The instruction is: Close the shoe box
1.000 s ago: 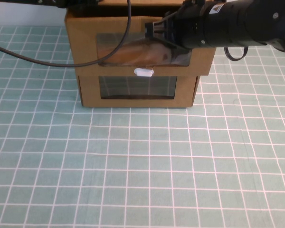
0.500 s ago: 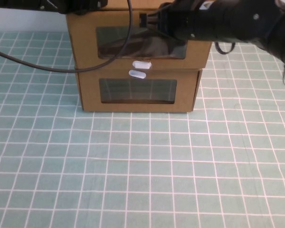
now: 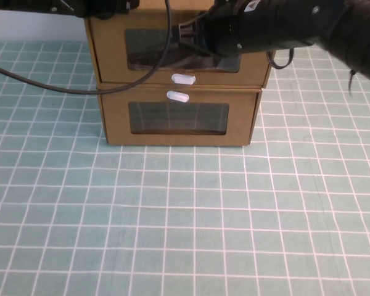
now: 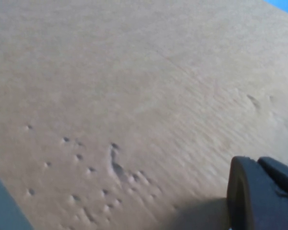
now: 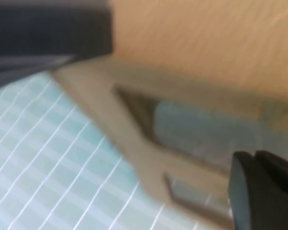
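Observation:
The shoe box (image 3: 111, 55) is the upper of two stacked brown cardboard boxes, with a clear window and a white pull tab (image 3: 184, 79) below it. Its front stands about flush with the box beneath. My right gripper (image 3: 194, 37) is against the window's right part, at the front face. My left gripper (image 3: 108, 6) rests over the box's top at the back left. The left wrist view shows only dented cardboard (image 4: 134, 96) close beneath it. The right wrist view shows the box's front (image 5: 182, 86) very near.
The lower cardboard box (image 3: 117, 117) has its white tab (image 3: 177, 95) above its window. A black cable (image 3: 80, 88) hangs across the upper box's left front. The teal checked cloth (image 3: 185, 216) covers the table in front of the boxes.
The upper drawer stuck out over the lower box a second ago; it has slid back in. My right gripper moved back and left with it. The left arm stayed.

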Robot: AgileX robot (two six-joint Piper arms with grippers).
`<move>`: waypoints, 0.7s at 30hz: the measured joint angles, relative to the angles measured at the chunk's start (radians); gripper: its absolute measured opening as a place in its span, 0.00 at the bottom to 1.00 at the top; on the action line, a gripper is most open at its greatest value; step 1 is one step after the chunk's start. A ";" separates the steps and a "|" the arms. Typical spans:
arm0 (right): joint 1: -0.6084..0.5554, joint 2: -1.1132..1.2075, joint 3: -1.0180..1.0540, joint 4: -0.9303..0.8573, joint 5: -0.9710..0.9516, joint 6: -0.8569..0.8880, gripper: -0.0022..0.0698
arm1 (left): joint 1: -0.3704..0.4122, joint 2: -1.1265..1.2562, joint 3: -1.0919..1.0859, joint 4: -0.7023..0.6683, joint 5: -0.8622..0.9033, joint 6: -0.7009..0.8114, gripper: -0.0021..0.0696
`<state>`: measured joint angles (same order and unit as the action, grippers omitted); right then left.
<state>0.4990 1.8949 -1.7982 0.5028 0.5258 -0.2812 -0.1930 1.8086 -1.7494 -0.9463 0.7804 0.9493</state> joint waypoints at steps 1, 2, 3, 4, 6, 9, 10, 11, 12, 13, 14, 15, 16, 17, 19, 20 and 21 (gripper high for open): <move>0.000 -0.012 0.000 -0.002 0.028 0.000 0.01 | 0.000 -0.007 0.000 0.005 0.006 -0.002 0.02; 0.000 -0.031 0.000 -0.007 0.062 0.000 0.01 | 0.002 -0.017 0.000 0.017 0.016 -0.007 0.02; 0.000 -0.055 0.000 -0.015 0.093 0.000 0.01 | 0.004 -0.029 0.002 0.027 0.023 -0.012 0.02; 0.000 -0.077 0.000 -0.024 0.122 0.000 0.01 | 0.007 -0.041 0.002 0.032 0.029 -0.012 0.02; 0.000 -0.136 0.000 -0.045 0.173 0.000 0.01 | 0.018 -0.080 0.002 0.058 0.035 -0.017 0.02; -0.001 -0.234 0.010 -0.073 0.237 0.009 0.01 | 0.030 -0.152 0.002 0.106 0.037 -0.019 0.02; -0.001 -0.263 0.020 -0.089 0.254 0.020 0.01 | 0.034 -0.175 0.002 0.118 0.037 -0.026 0.02; -0.001 -0.302 0.040 -0.108 0.272 0.037 0.01 | 0.036 -0.203 0.002 0.133 0.037 -0.039 0.02; 0.001 -0.344 0.067 -0.131 0.289 0.057 0.01 | 0.036 -0.231 0.002 0.149 0.037 -0.057 0.02; 0.003 -0.380 0.094 -0.153 0.299 0.078 0.01 | 0.036 -0.259 0.002 0.161 0.037 -0.072 0.02; 0.008 -0.429 0.135 -0.184 0.305 0.103 0.01 | 0.036 -0.288 0.011 0.171 0.037 -0.084 0.02; 0.013 -0.482 0.182 -0.217 0.312 0.127 0.01 | 0.036 -0.318 0.024 0.179 0.037 -0.093 0.02; 0.022 -0.538 0.234 -0.240 0.316 0.145 0.01 | 0.036 -0.344 0.047 0.181 0.032 -0.098 0.02; 0.030 -0.598 0.290 -0.257 0.320 0.165 0.01 | 0.036 -0.378 0.078 0.184 0.019 -0.101 0.02; 0.038 -0.712 0.396 -0.271 0.325 0.190 0.01 | 0.036 -0.450 0.155 0.186 -0.015 -0.102 0.02; 0.040 -0.778 0.457 -0.276 0.326 0.199 0.01 | 0.036 -0.495 0.208 0.186 -0.038 -0.103 0.02; 0.040 -0.844 0.518 -0.278 0.329 0.211 0.01 | 0.036 -0.544 0.266 0.186 -0.067 -0.105 0.02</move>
<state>0.5392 1.0505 -1.2806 0.2244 0.8544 -0.0698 -0.1571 1.2648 -1.4833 -0.7605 0.7130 0.8447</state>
